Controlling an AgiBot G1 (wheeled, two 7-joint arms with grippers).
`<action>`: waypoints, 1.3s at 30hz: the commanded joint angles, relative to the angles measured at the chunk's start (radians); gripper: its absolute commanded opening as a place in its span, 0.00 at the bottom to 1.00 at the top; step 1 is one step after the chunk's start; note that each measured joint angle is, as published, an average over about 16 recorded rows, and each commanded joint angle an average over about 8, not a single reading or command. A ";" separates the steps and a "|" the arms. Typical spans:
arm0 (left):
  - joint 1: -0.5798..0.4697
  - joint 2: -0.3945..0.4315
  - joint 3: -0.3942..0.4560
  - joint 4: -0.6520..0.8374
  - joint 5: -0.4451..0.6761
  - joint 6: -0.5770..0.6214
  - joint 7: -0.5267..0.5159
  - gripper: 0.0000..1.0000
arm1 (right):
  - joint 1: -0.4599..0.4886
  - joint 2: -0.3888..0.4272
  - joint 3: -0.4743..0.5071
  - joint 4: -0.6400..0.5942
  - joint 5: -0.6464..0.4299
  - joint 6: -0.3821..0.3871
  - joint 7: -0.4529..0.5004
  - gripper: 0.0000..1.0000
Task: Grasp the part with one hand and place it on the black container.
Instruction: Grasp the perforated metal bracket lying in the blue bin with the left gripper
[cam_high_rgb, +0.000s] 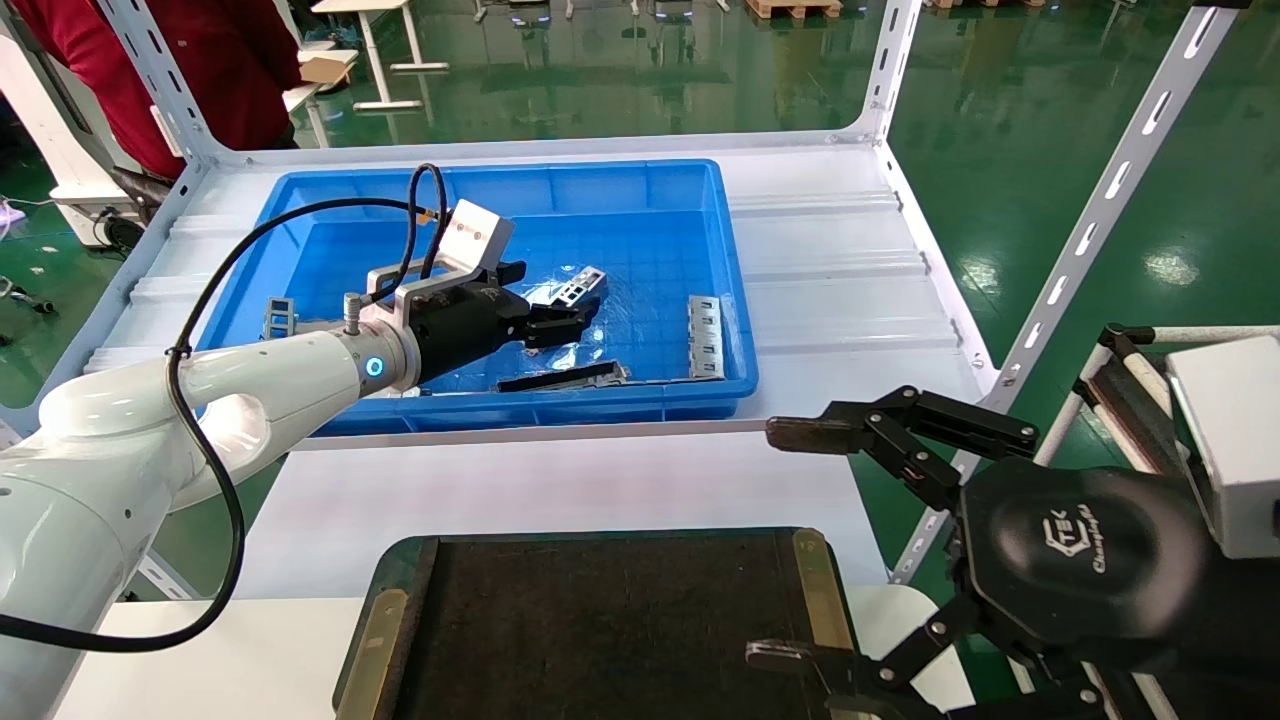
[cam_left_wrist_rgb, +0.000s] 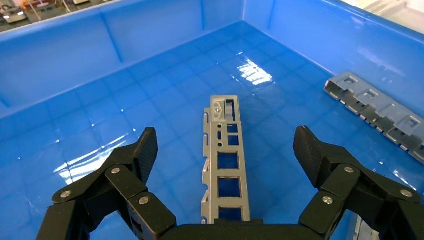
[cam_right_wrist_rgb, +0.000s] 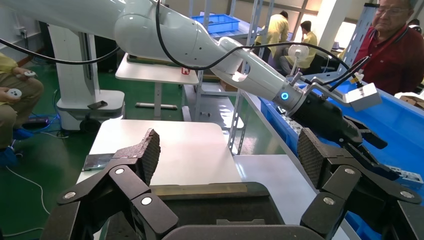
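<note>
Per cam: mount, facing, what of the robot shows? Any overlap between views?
Head: on the robot's head, looking forward and down at the blue bin and black container; both arms show.
Left wrist: on the left arm, facing into the bin; left gripper open over the part.
Right wrist: on the right arm, facing across the black container; right gripper open.
Shared: right wrist and head views both show the left gripper.

blue bin (cam_high_rgb: 660, 190) on white shelf (cam_high_rgb: 840, 270); grey plates (cam_high_rgb: 705, 337) inside; green floor (cam_high_rgb: 1050, 120)
</note>
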 joint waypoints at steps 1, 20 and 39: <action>0.000 0.001 0.002 0.003 0.000 -0.003 -0.003 0.00 | 0.000 0.000 0.000 0.000 0.000 0.000 0.000 0.00; 0.017 -0.002 0.015 0.010 -0.005 -0.022 -0.029 0.00 | 0.000 0.000 0.000 0.000 0.000 0.000 0.000 0.00; 0.031 -0.005 0.021 0.009 -0.014 -0.019 -0.035 0.00 | 0.000 0.000 -0.001 0.000 0.000 0.000 0.000 0.00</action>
